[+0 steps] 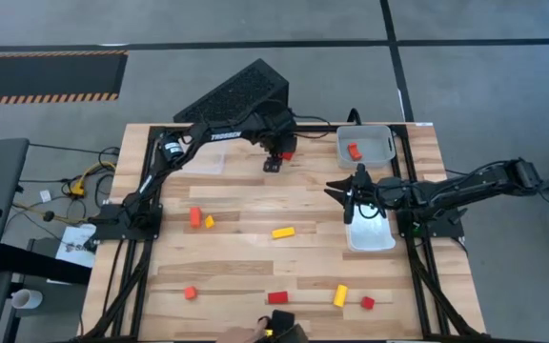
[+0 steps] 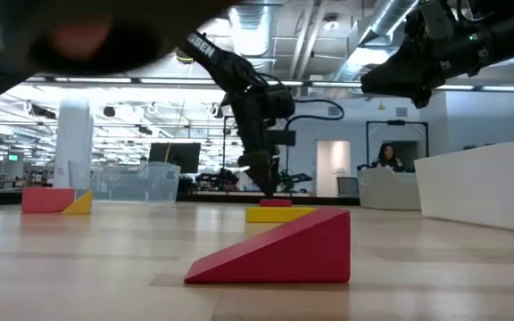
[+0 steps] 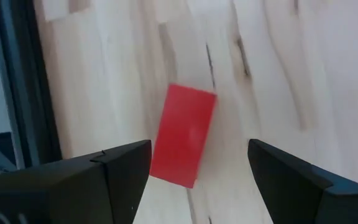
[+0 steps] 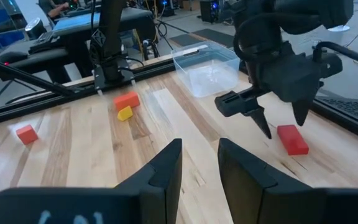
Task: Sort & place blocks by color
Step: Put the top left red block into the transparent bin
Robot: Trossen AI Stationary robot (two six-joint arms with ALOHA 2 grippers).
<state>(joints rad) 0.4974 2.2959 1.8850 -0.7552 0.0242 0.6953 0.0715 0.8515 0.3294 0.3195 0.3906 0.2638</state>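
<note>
While a person's hand (image 1: pixel 255 332) reaches in at the near edge of the wooden table (image 1: pixel 246 267), beside a yellow piece in a dark holder there, loose blocks lie scattered across the near half: a red wedge (image 2: pixel 279 248) close to the low camera, a small red cube (image 1: pixel 190 292) to the left, and a yellow cylinder (image 1: pixel 340 295) with another red cube (image 1: pixel 367 303) just beside it on the right. Farther in, a yellow bar (image 1: pixel 283 232) lies near the middle of the table, and on the left an orange block (image 1: pixel 195 217) sits close to a small yellow wedge (image 1: pixel 209 222). The right gripper (image 1: pixel 349 198) hangs above the table at mid depth, its fingers (image 4: pixel 166 168) held a narrow gap apart with nothing between them, next to a clear tray (image 1: pixel 371 232) at the right edge. Beyond that, the left gripper (image 1: pixel 276 157) is down near the far side of the table, its fingers (image 3: pixel 126 171) spread wide on either side of a red bar (image 3: pixel 183 144) that lies flat on the wood, touching neither finger. A second clear tray (image 4: pixel 207 67) lies on the table's far left. At the far right corner a grey tray (image 1: pixel 381 151) holds one red block (image 1: pixel 354 151).
</note>
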